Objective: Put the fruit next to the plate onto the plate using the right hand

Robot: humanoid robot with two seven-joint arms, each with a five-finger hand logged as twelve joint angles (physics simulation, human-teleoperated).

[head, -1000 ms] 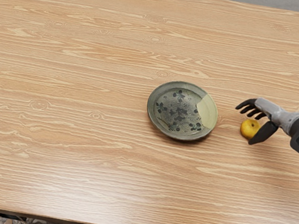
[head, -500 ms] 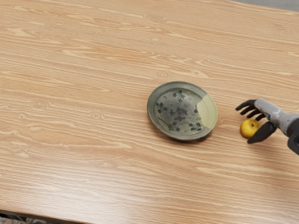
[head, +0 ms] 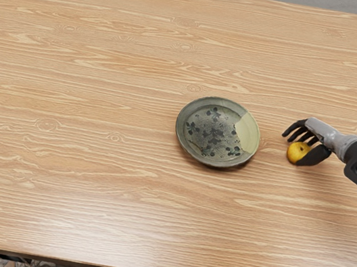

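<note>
Plainly, the fruit [head: 297,152] lies on the table [head: 88,180], just right of the plate [head: 218,131] and not touching it. It is small, yellow and nearly round, so no long axis shows, and which way it points cannot be told.

One fruit, one plate and one hand are in view. The right hand [head: 315,134] reaches in from the right edge and cups the fruit. Its dark thumb [head: 317,157] lies against the fruit's near right side, and its fingers [head: 295,131] arch, spread, over the far side. Whether those fingers press on the fruit, making a real grasp, cannot be told.

The plate is grey-green with a dark flower pattern and a pale wedge at its upper right. Only a strip of bare wood lies between plate and fruit. The hand's forearm slants off to the right, clear of the plate.
</note>
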